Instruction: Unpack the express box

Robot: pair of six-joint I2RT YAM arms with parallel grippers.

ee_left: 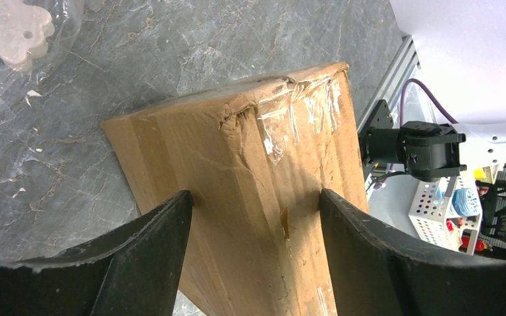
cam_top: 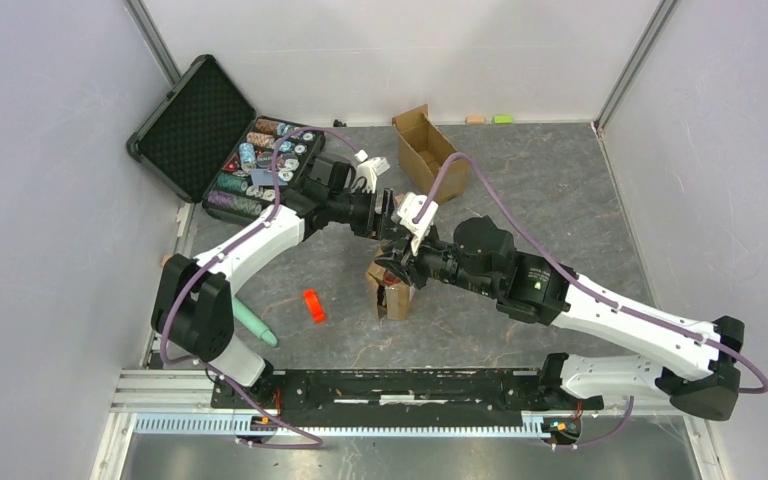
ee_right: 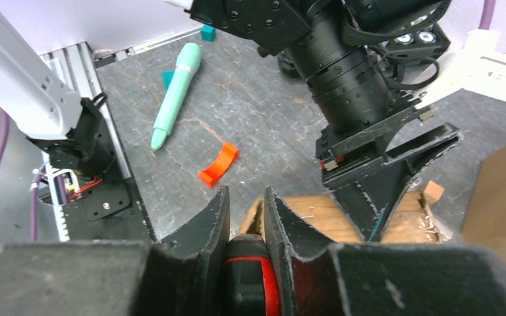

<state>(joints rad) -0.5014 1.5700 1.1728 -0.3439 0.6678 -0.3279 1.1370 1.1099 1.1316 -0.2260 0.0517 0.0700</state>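
I work over a dark grey, marble-veined tabletop [cam_top: 560, 200], shut in by plain white wall panels [cam_top: 50, 150] framed with aluminium posts.

The brown cardboard express box [cam_top: 388, 298] stands at the middle of the table, between my two wrists. My left gripper [ee_left: 253, 197] straddles it, one finger pressed on each side face, so it holds the box. Crumpled clear tape [ee_left: 290, 115] runs across the box's dented corner.

My right gripper [ee_right: 246, 197] hangs just over the box's near end. Its jaws are almost together and pinch a black object with a red band [ee_right: 247, 283].

At the far left lies an open black foam-lined case of coloured poker chips [cam_top: 260, 165]; their print is too small to read. Toward the far end of the table is a narrower open cardboard box with raised flaps [cam_top: 430, 155]. A clear plastic bag of white pieces [ee_left: 13, 26] sits near the express box. A small orange curved plastic piece [ee_right: 219, 164] and a mint-green pen-shaped cylinder [ee_right: 176, 92] lie on the left, well apart from the box.

From my right wrist, the left gripper's black body hides much of the box top.
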